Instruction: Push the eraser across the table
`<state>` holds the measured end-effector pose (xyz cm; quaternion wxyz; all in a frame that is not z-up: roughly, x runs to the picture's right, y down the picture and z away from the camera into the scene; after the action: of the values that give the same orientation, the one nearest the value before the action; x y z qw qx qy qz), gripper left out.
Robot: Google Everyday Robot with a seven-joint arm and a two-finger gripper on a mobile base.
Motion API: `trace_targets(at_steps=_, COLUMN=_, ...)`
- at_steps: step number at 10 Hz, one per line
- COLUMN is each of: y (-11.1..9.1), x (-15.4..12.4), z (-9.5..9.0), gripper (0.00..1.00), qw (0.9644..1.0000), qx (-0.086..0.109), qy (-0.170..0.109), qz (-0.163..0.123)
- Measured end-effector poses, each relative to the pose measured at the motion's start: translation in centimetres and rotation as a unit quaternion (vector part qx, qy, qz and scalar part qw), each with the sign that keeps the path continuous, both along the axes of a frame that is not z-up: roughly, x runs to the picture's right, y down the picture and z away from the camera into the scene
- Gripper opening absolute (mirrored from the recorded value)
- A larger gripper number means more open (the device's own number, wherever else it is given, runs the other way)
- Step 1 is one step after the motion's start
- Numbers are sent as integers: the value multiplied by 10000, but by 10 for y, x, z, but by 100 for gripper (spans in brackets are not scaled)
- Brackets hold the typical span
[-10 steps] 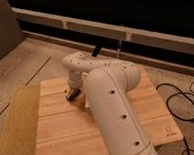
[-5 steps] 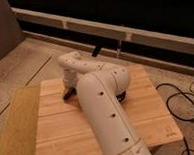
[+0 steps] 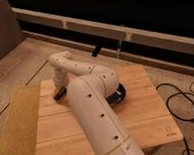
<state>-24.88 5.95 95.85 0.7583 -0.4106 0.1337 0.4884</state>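
Since the earlier frame, the arm (image 3: pixel 95 112) has swung to the camera's left. The gripper (image 3: pixel 59 93) now sits low over the table (image 3: pixel 143 114), close to the edge that borders the yellow-tan mat (image 3: pixel 14 130).

**Tool state:** the gripper is part open; whether it is holding anything cannot be told. Only a dark tip shows below the white wrist.

**Eraser:** it cannot be separated from that dark tip. It is judged to lie at or just beside the gripper, near the mat-side edge.

**Risks**
- Further travel toward the mat is likely to carry the eraser off the planks and onto the mat, because little table remains on that side.
- The far edge is also near, and a push in that direction could drop the eraser to the floor.
- If the tip presses down rather than sideways, the block may jam or tip and slip out from under it.
- A dark bowl (image 3: pixel 119 94) sits just behind the arm's elbow, and a wide swing back could knock it.

**Open room:** the near half of the table and its right side are bare, so a push toward the near right corner has the longest run.
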Motion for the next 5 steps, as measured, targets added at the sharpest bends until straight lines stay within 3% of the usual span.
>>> trace_targets(at_steps=5, y=-11, x=-52, z=1, gripper=65, qw=9968, qx=62, qy=-496, qz=-621)
